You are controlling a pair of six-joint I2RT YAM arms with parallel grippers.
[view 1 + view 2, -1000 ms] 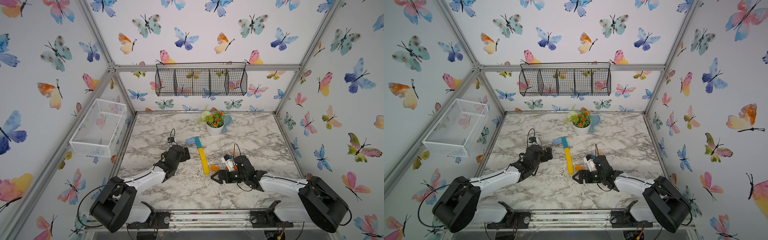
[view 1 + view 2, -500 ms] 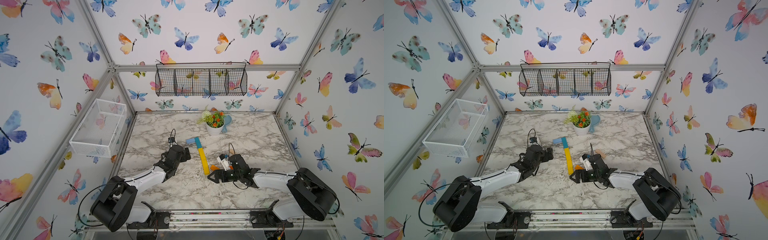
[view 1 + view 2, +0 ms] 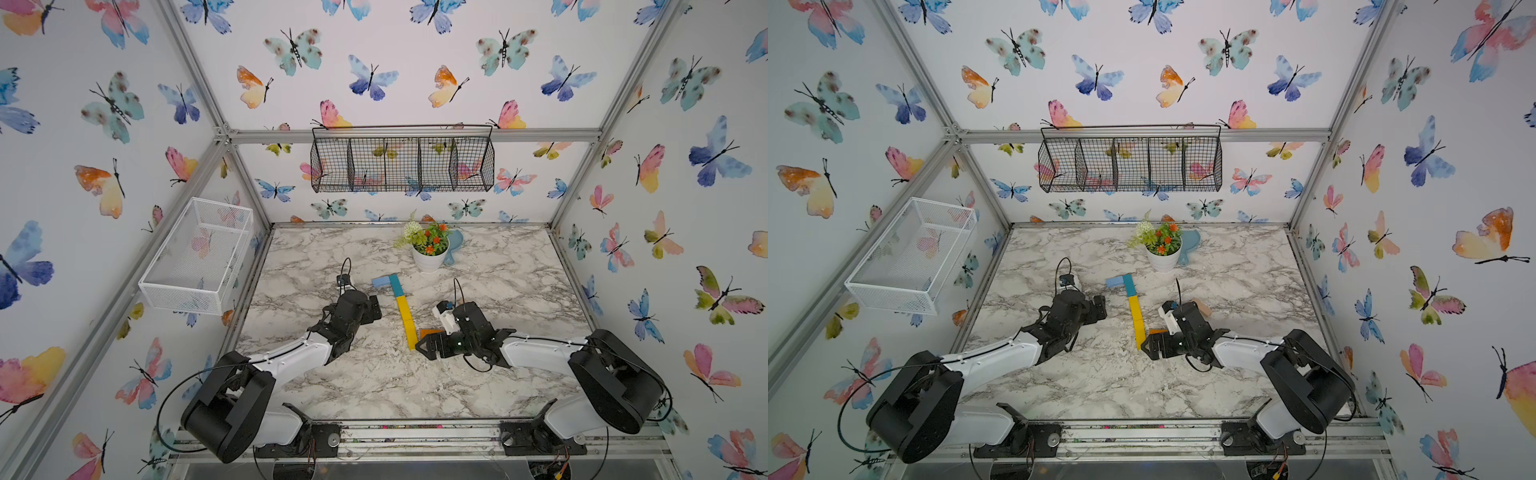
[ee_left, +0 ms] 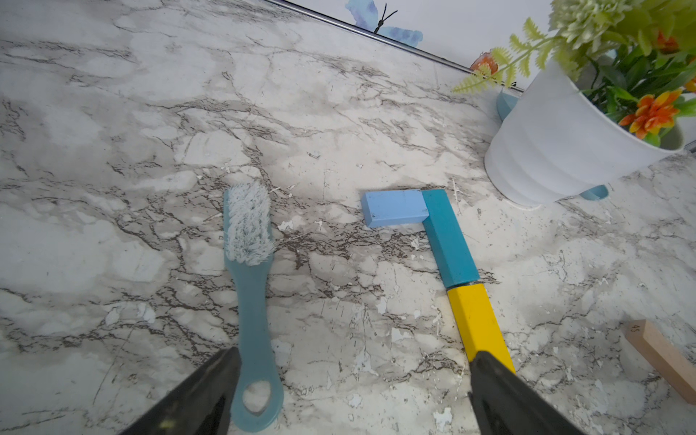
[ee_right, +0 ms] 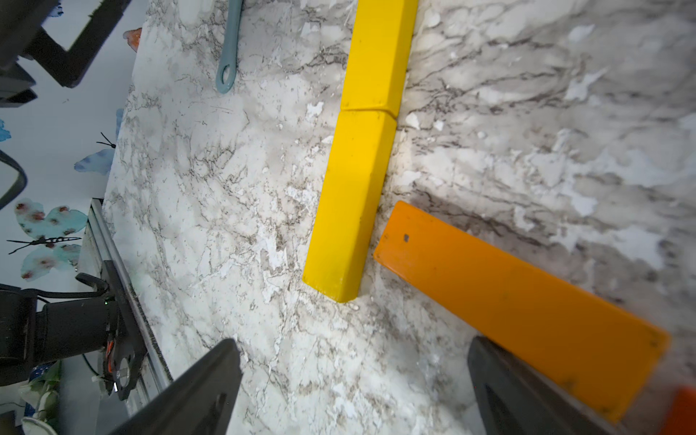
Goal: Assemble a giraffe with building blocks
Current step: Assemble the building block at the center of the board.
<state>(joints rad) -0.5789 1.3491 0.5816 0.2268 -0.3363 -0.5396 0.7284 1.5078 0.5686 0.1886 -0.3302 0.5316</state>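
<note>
The giraffe's head and neck lie flat on the marble table: a light-blue block [image 3: 380, 281] joins a teal block [image 3: 395, 285], then two yellow blocks [image 3: 404, 309] [image 3: 410, 334] run end to end. An orange block [image 5: 519, 301] lies at an angle with one corner near the foot of the last yellow block [image 5: 350, 211]. My right gripper [image 3: 424, 348] is open and empty beside that foot, one finger over the orange block's far end. My left gripper [image 3: 376, 307] is open and empty left of the neck. A plain-wood block [image 3: 1202, 308] lies behind my right wrist.
A pale-teal brush [image 4: 250, 263] lies on the table by my left gripper. A white flower pot [image 3: 430, 257] stands behind the light-blue block. A black wire basket [image 3: 403, 166] hangs on the back wall and a white mesh basket [image 3: 199, 257] on the left wall.
My right gripper has shifted a little left toward the foot of the yellow blocks. The orange block has turned; the left arm and the other blocks have not moved.
</note>
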